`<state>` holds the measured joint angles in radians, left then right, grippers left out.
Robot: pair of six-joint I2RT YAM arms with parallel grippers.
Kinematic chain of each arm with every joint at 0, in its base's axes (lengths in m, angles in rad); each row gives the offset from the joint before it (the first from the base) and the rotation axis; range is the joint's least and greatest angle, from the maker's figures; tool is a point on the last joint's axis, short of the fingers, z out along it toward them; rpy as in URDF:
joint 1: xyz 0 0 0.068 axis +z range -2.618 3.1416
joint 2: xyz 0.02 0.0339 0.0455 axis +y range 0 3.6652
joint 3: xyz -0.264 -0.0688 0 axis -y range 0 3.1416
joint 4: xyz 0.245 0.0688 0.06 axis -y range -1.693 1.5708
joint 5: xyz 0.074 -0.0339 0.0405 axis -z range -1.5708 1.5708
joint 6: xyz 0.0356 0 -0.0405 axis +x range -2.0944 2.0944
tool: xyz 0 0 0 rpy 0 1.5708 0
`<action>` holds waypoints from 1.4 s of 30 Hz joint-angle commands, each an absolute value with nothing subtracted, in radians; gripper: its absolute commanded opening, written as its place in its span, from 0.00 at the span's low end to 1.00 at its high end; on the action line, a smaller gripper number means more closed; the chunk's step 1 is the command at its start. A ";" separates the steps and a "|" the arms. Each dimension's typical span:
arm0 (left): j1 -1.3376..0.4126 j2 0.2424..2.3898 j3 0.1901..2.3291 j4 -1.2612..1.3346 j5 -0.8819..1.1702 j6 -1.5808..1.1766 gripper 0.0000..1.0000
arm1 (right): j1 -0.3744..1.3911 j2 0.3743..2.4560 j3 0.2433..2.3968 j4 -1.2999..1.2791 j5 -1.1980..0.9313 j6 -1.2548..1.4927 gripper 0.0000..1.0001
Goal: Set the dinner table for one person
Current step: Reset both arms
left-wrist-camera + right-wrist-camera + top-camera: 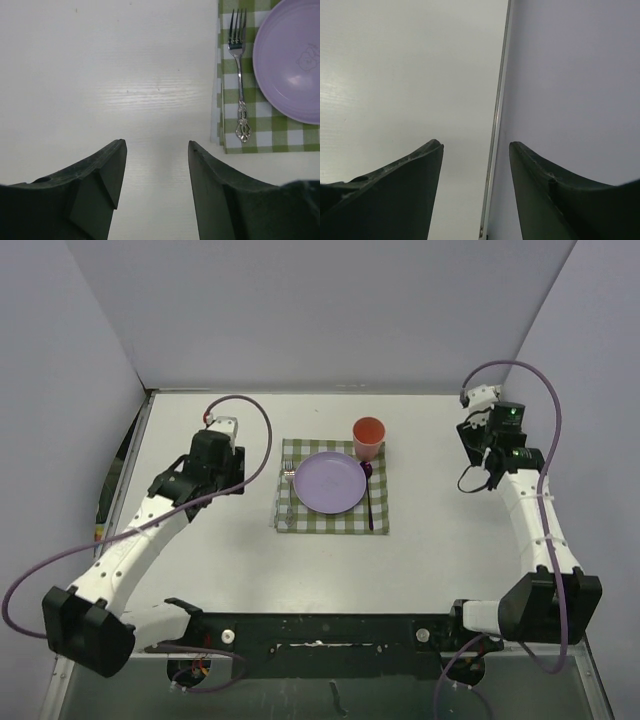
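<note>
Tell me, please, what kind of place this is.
Likely a robot test cell, not a dining room: bare grey walls box in the large white tabletop, and two white-and-black robot arms are bolted at its near edge.

The top view is lit brightly and evenly from overhead; only faint, soft shadows are cast on the desk (430, 530). In the left wrist view a broad pale glare is spread across mid-frame, with the grain kept sharp. The dark fingers (95, 200) along the lower edge are rendered underexposed and slightly soft. In the right wrist view the surface is dimmed to grey toward the fingers.
</note>
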<state>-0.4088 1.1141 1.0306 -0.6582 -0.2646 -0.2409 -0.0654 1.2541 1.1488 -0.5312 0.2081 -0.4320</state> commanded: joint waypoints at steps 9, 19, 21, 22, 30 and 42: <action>-0.347 1.491 1.219 -0.415 -0.317 -0.182 0.52 | -0.130 1.651 1.429 -0.624 0.061 -0.276 0.50; -0.341 1.564 1.242 -0.421 -0.263 -0.213 0.51 | -0.136 1.674 1.365 -0.545 0.013 -0.261 0.50; -0.341 1.531 1.227 -0.447 -0.254 -0.241 0.49 | -0.137 1.649 1.359 -0.539 0.000 -0.260 0.45; -0.341 1.508 1.214 -0.454 -0.247 -0.252 0.47 | -0.137 1.633 1.358 -0.538 -0.010 -0.255 0.39; -0.341 1.282 1.117 -0.510 -0.255 -0.253 0.08 | -0.135 1.492 1.328 -0.536 -0.077 -0.238 0.00; -0.342 1.101 1.012 -0.462 -0.303 -0.205 0.98 | -0.116 1.375 1.186 -0.346 -0.140 -0.181 0.06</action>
